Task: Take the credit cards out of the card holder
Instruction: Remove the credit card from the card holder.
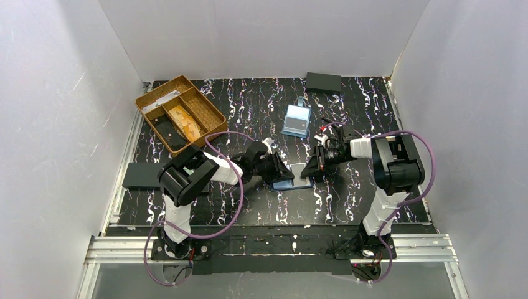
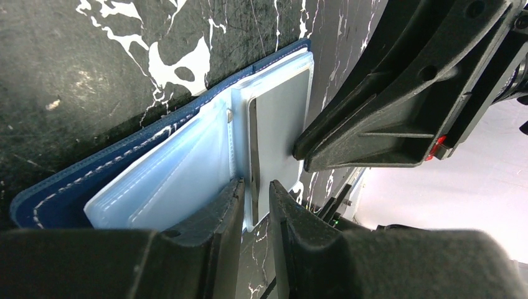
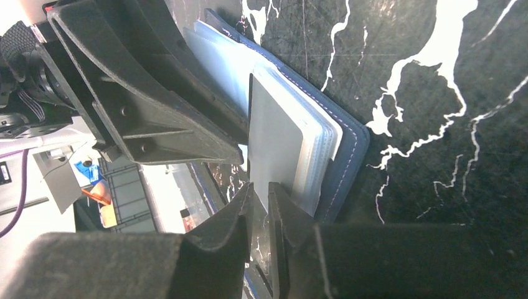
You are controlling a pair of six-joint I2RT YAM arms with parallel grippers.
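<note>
Crosswise: card holder (image 1: pixel 297 177) open flat, long axis left-right.

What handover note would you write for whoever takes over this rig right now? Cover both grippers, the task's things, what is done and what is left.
Left gripper: opening at a clear sleeve of the card holder, which lies open between both grippers.
Right gripper: slightly open at the pale card in that sleeve.
Done: orange cards lie in the tray.
Left: draw the pale card out; the other sleeves look empty, but check.
</note>
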